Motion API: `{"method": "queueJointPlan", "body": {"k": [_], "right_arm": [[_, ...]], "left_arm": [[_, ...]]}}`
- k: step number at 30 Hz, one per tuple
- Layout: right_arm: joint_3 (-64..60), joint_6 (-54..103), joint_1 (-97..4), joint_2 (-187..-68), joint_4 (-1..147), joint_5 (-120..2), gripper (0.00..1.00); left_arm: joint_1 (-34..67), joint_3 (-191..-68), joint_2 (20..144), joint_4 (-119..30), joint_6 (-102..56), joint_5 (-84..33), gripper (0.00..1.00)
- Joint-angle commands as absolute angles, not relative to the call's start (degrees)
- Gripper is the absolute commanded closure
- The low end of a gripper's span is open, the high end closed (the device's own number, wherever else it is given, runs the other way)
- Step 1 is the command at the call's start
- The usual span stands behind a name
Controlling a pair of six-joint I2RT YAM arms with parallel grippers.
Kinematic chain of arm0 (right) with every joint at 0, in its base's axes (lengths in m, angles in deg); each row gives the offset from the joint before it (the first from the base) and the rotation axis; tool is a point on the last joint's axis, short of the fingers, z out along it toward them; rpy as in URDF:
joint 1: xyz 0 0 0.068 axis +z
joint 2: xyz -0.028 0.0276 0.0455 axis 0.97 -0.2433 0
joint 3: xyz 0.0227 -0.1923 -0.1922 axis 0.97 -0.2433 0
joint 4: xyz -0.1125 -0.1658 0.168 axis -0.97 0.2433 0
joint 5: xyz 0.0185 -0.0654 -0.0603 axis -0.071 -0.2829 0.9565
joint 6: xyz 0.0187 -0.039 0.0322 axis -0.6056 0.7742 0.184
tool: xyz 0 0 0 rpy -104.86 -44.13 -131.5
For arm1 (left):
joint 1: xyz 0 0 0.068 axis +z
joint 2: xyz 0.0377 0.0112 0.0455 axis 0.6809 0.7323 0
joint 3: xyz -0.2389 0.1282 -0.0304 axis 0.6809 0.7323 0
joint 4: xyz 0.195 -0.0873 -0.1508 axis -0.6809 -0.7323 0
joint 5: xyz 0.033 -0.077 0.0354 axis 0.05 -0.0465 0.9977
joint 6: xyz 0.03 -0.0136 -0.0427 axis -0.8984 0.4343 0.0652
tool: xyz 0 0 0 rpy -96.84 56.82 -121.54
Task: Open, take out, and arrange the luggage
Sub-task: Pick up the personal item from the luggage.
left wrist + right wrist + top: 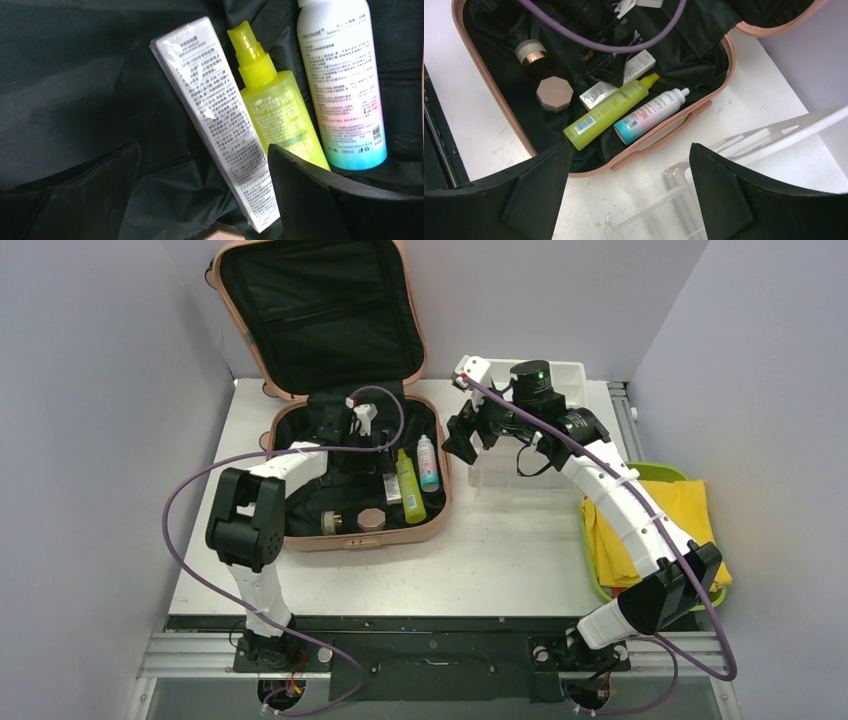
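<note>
Salmon-pink hard-shell suitcase [360, 539] lies open, left rear of white table [500, 560]. Left pincer [202, 200] barely readable against the black lining from top. Its wrist view shows it spread over a white film-wrapped box [215, 125], with the white pastel-banded spray can [345, 80] cut off at the top. Right pincer [629, 200] spread, empty, beside suitcase.

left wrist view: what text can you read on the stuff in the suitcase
"OHANOT", roughly, near the top of the white spray can.
"150ml" near that can's blue base.
White box: dense print, too small to read.
Yellow-green bottle: label print too blurred to read.
</note>
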State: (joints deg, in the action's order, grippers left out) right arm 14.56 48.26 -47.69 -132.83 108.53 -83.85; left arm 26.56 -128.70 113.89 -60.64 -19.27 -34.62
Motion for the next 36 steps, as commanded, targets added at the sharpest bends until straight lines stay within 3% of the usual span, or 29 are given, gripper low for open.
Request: {"method": "queueJointPlan", "body": {"k": [1, 9, 20, 24, 36], "right_arm": [[11.8, 50.1, -47.3, -129.3, 106.0, -83.5, 0.17], [8.9, 52.7, -47.4, -126.0, 106.6, -82.1, 0.18], [7.8, 55.1, -49.0, -120.1, 109.0, -78.8, 0.17], [6.2, 55.6, -51.3, -117.2, 109.0, -77.2, 0.17], [-1.7, 55.9, -67.9, -108.6, 106.3, -77.0, 0.15]], "left_arm": [[25.3, -133.7, 116.4, -62.0, -18.4, -33.1, 0.04], [23.2, -135.6, 119.3, -64.7, -18.4, -29.5, 0.02], [23.4, -134.0, 115.9, -66.3, -19.5, -27.2, 0.58], [24.7, -135.0, 113.5, -66.0, -19.4, -29.8, 0.72], [25.4, -145.9, 103.8, -63.2, -15.9, -43.8, 0.69]]}}
